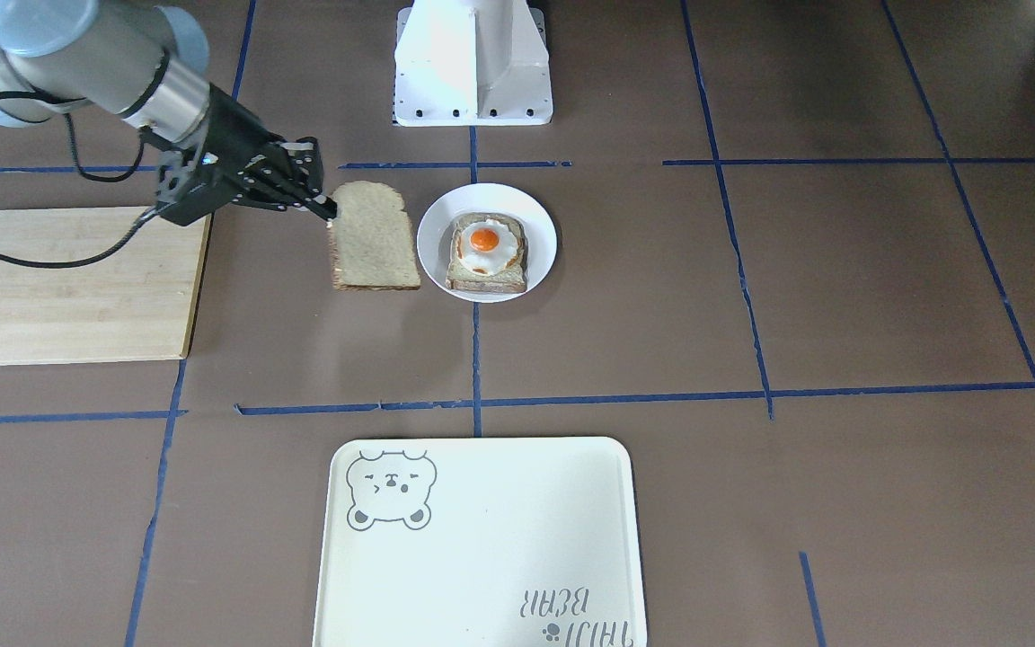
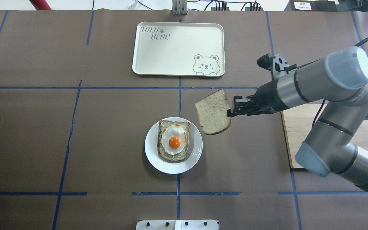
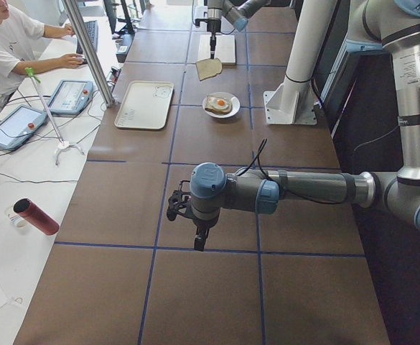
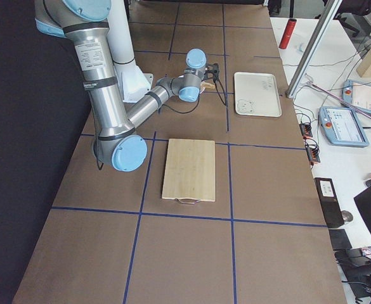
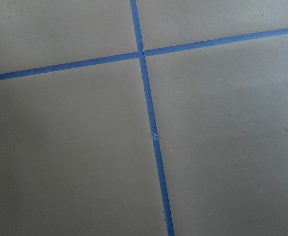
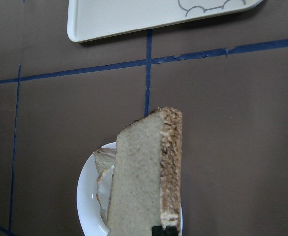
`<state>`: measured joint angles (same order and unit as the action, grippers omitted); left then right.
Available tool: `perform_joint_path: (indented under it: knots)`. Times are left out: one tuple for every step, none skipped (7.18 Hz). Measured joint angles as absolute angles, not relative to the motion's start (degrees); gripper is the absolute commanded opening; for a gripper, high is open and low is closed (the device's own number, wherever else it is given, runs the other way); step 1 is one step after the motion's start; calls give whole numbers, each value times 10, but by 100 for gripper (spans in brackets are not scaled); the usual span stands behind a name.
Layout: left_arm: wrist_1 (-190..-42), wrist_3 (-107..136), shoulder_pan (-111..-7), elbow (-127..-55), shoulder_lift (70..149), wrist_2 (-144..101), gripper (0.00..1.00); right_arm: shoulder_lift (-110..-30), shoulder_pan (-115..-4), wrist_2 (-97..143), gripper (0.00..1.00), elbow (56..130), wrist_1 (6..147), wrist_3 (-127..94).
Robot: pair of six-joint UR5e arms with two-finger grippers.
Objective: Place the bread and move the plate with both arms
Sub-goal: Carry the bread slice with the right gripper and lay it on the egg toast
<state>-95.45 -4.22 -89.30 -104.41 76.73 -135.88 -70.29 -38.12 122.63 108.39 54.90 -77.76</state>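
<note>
My right gripper [image 2: 230, 112] is clamped on the plain slice of bread [image 2: 212, 112], black fingertips pinching one crust edge. The slice is light brown wholemeal, finely grained on its flat face, with a darker, rough crust and a rounded top. It hangs above the brown paper-covered table [image 2: 75, 143], tilted, just beside the plate [image 2: 152, 159] and not on it, between the plate and the pale wooden cutting board [image 2: 299, 127].

The plate is small, round, smooth and glossy white. On it lies another slice of bread topped with a fried egg [image 2: 174, 140], its white ruffled at the rim and its orange yolk domed. Beyond, well apart, lies the cream rectangular tray [image 2: 177, 48] with rounded corners, a raised lip and a grey bear outline in one corner.

My left gripper [image 3: 199, 243] points down over a bare stretch of table crossed by blue tape lines, far from the plate. I cannot tell whether its fingers are parted or closed.
</note>
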Motion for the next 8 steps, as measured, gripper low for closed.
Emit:
perform_joint_path:
  knots:
    - [-955,-42,-893,-1044,767,-1359,100,-669,-337,1166,0,1079,579,-797]
    - [-955,-42,-893,-1044,767,-1359,100,-645,-299,1112,0,1073,595,-825]
    - [-955,-42,-893,-1044,767,-1359,100,-632,-272,1071,0,1067,599,-853]
    - [-955,-42,-893,-1044,767,-1359,100,-627,-246,1029,0,1064,598,-872]
    - [-955,-42,-893,-1044,767,-1359,100,-628,-223,993,0,1062,597,-883]
    - [-955,-42,-893,-1044,767,-1359,100,-631,-206,968,0,1061,596,-889]
    - [-955,-42,-893,-1044,767,-1359,100,-636,-193,949,0,1060,596,-892]
    - [-955,-42,-893,-1044,767,-1360,100,-643,-183,934,1,1060,598,-893]
